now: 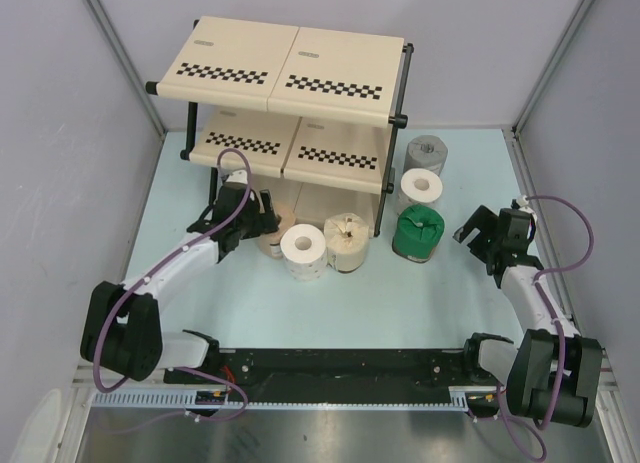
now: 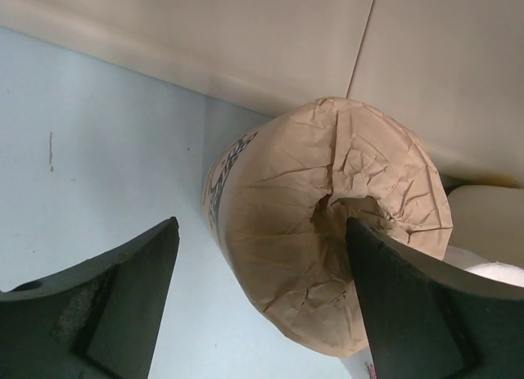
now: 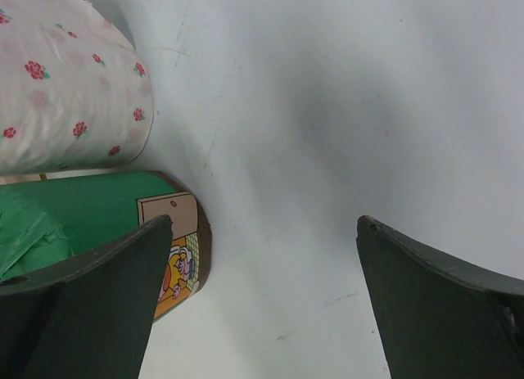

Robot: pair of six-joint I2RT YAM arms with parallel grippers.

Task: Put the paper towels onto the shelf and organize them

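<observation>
Evidently early: I judge none of the six paper towels (image 1: 303,248) shelved; the shelf (image 1: 290,68) has bare upper tiers, and all rolls stand on the pale blue table (image 1: 400,303), three at its near front, three to its right. The left gripper (image 2: 258,223) has its jaws spread around a tan roll (image 2: 319,223), not pinching; the right gripper (image 3: 262,223) gapes over bare table beside the green roll (image 3: 74,215). Plain grey walls (image 1: 60,133) enclose the cell.

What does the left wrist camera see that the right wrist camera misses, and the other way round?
Only the left wrist: a tan roll between its jaws, and the beige shelf behind. Only the right wrist: a green roll and a flowered white roll, both off to the left. Both: open dark jaws over the pale blue table.
</observation>
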